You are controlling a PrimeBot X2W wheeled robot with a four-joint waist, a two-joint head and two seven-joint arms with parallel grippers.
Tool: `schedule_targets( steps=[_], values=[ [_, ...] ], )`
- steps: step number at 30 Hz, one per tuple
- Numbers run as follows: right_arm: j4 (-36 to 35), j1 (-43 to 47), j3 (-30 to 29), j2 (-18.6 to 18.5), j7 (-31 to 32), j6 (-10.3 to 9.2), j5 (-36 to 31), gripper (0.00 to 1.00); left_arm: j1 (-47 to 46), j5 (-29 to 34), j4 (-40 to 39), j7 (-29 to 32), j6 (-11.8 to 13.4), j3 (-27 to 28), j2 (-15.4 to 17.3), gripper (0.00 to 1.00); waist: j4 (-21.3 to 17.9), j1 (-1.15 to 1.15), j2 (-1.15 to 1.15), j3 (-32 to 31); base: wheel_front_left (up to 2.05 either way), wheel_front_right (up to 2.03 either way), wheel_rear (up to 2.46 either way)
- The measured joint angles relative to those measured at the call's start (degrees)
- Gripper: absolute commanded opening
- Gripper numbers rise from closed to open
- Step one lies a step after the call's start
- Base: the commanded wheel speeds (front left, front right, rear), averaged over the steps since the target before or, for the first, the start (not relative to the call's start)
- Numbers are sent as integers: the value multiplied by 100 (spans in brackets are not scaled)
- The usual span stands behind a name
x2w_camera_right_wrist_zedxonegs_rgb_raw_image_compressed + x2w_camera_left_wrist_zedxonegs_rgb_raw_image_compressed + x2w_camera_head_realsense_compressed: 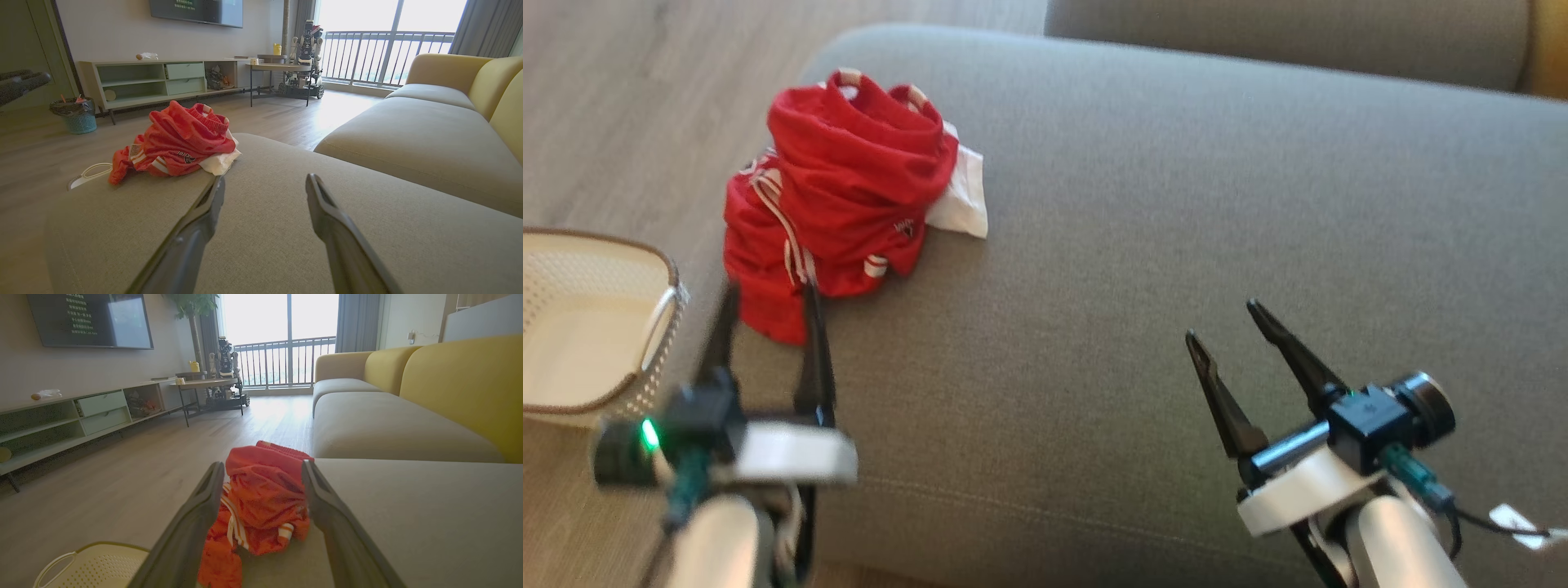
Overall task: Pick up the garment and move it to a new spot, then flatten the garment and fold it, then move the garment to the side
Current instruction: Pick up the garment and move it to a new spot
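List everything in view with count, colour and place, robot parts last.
garment: one, red with white trim, crumpled at the sofa seat's left edge
basket: one, cream, on the floor left of the sofa
sofa: one, grey seats with yellow backrests, under both grippers
television: one, dark, on the wall
cabinet: one, pale green, below the television
bin: one, teal, beside the cabinet
other robot: one, dark and pale, by the balcony door
left gripper: one, dark fingers, open, either side of the garment's near end
right gripper: one, dark fingers, open, over bare seat
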Motion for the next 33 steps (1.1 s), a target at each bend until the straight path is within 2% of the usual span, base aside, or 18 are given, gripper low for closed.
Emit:
schedule_targets(
  steps=[6, 12, 16, 19, 24, 29, 32, 33],
  values=[
    [-15, -372, 67, -5, -15, 0, -91, 100, -1331, -4, 396, -40, -265, 133, 267, 100, -106, 0, 0, 476, 0, 0, 0],
    [-16, -544, 14, -25, -15, 0, -242, 100, -2703, -45, 1830, -2, -486, 237, 471, 100, -285, 0, 0, 936, 0, 0, 0],
    [-74, -778, -64, -63, -15, 0, -294, 100, -3789, -169, 2685, 713, -593, 386, 631, 100, -402, 1, 0, 1280, 0, 0, 0],
    [-146, -967, -143, -143, -15, 0, -301, 100, -4489, -310, 3187, 1302, -771, 394, 675, 100, -465, 1, 0, 1549, 0, 0, 0],
    [-198, -1109, -181, -197, -15, 0, -326, 100, -5105, -520, 4123, 2279, -993, 358, 692, 100, -537, 1, 0, 1943, 0, 0, 0],
    [-211, -1288, -202, -241, -15, 0, -326, 100, -5325, -520, 4682, 2722, -1035, 304, 727, 100, -608, 2, 0, 2198, 0, 0, 0],
    [-236, -1340, -211, -243, -15, 0, -326, 100, -5431, -513, 4842, 2765, -1033, 214, 756, 100, -644, 0, 0, 2246, 0, 0, 0],
    [-235, -1339, -214, -242, -15, 0, -326, 100, -5454, -495, 4886, 2754, -1033, 200, 766, 50, -654, 0, 0, 2246, 0, 0, 0]
  ],
)
